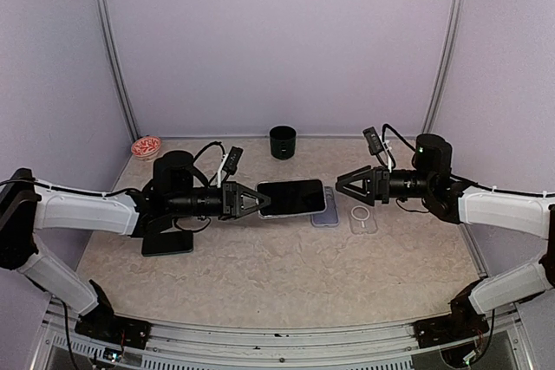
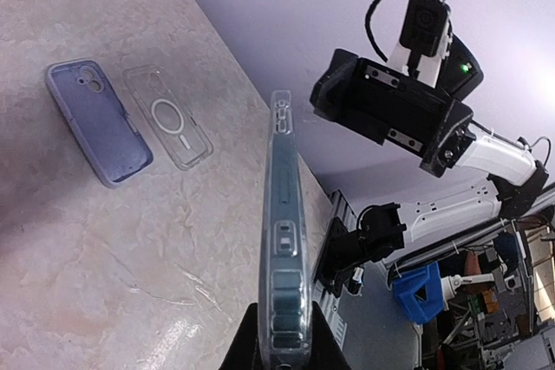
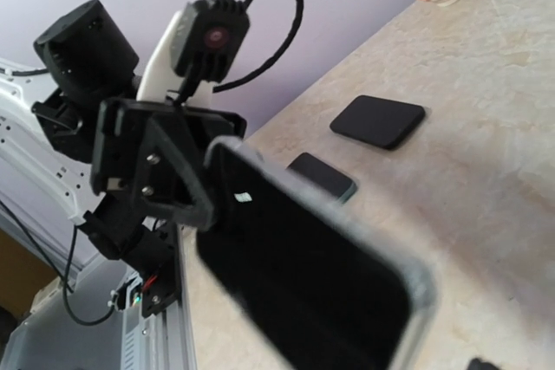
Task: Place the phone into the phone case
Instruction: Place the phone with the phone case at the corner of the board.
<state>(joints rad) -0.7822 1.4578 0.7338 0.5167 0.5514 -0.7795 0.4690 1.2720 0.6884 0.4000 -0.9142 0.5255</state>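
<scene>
Phone [image 1: 293,197] hangs on edge above the middle of the bench [image 1: 260,288], pinched at its near-left end by the left claw [image 1: 263,200], which is clamped tight on it. Seen edge-on from the left wrist, it seems to wear a clear shell, though I can't be sure. The right claw [image 1: 347,188] stands spread wide just off the phone's other end, holding nothing. On the bench below lie a purple case [image 1: 325,212] and, just beside it, a clear case [image 1: 364,217] with a ring. A black cup [image 1: 283,141] stands at the back.
</scene>
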